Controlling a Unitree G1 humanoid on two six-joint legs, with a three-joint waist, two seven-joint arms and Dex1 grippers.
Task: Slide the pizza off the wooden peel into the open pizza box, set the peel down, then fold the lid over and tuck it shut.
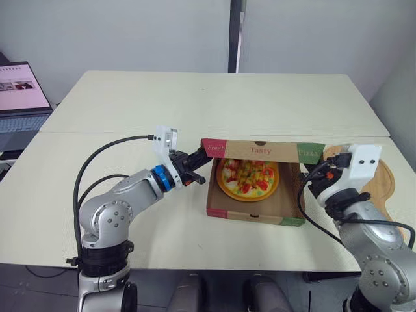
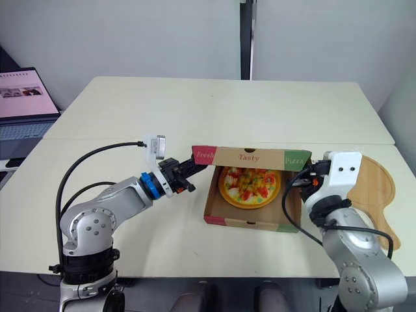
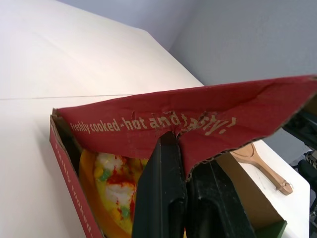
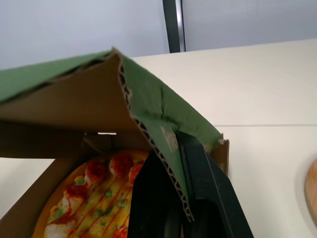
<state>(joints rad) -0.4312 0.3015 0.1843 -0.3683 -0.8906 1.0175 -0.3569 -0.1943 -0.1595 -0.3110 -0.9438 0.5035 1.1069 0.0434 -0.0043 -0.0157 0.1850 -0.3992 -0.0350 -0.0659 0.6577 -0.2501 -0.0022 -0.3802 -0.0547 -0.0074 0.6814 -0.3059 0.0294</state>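
The pizza lies inside the cardboard box at the middle of the table. The lid stands half raised over the box's far side, its front panel reading "Tasty". My left gripper is shut on the lid's red side flap, with its fingers pinching the flap's edge. My right gripper is shut on the green side flap, which sits between its fingers. The wooden peel lies flat on the table to the right of the box, behind my right arm.
A laptop stands open on a separate surface at the far left. The table stretches wide behind the box, with a seam across it. Black cables loop off both wrists.
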